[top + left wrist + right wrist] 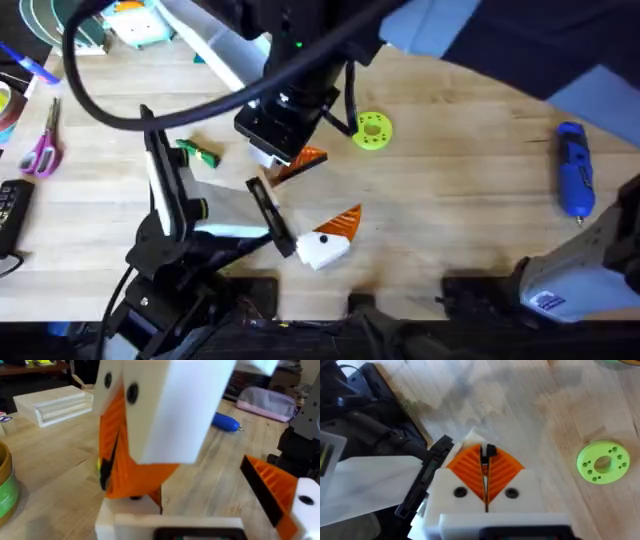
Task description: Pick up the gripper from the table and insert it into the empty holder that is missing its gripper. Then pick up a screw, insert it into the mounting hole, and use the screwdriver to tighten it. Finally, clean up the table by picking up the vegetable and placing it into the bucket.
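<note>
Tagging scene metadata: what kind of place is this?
Looks like a robotics lab workbench, not a home or a kitchen. Signs: a wooden tabletop with a blue power screwdriver, scissors and a lime-green disc with holes among spare white-and-orange parts.

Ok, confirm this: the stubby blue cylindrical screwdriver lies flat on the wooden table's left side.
Wrong side: the stubby blue cylindrical screwdriver lies flat on the wooden table's right side, as the overhead view shows.
</note>
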